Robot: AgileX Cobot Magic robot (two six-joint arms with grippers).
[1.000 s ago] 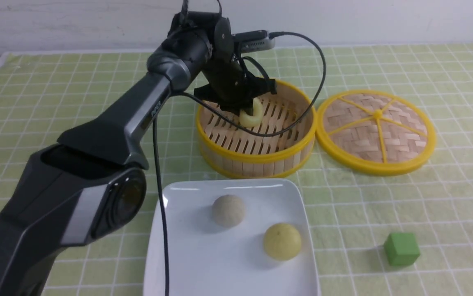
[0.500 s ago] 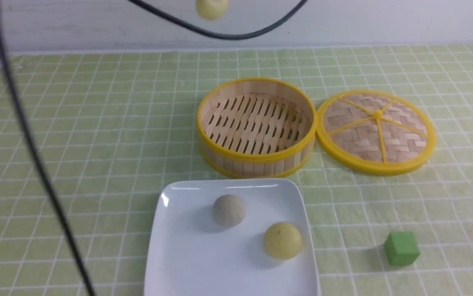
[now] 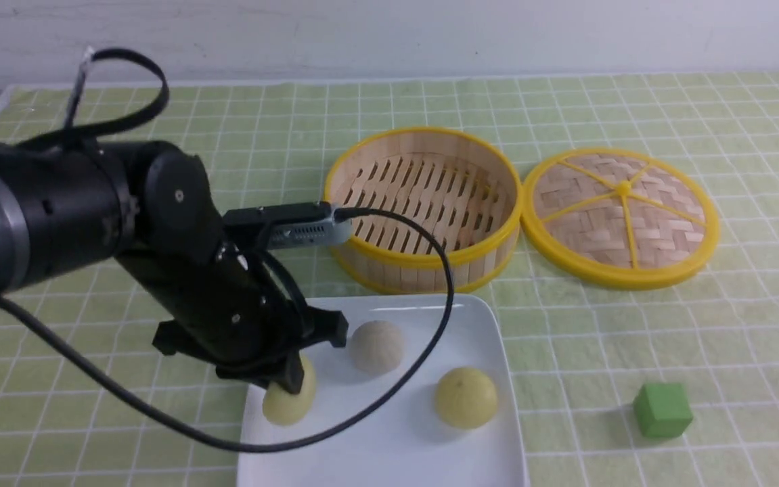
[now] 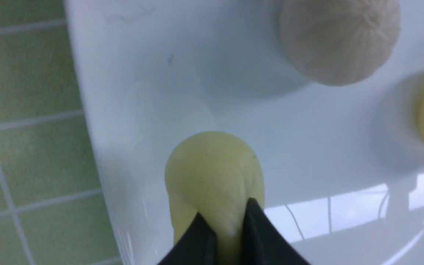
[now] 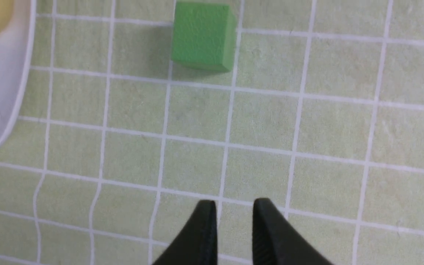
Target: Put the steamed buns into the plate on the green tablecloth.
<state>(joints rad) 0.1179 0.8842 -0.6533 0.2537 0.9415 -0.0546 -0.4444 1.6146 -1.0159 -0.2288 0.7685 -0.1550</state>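
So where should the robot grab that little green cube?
Pinch the small green cube across two opposite flat side faces, coming straight down from above. It sits flat on the checked green tablecloth with bare cloth all round, so there is room on either side.

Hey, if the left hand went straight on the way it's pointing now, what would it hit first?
The plate. The left hand points down with a yellow bun pinched in its tips, so the bun would press into the plate's white floor first. Whether it already touches is unclear.
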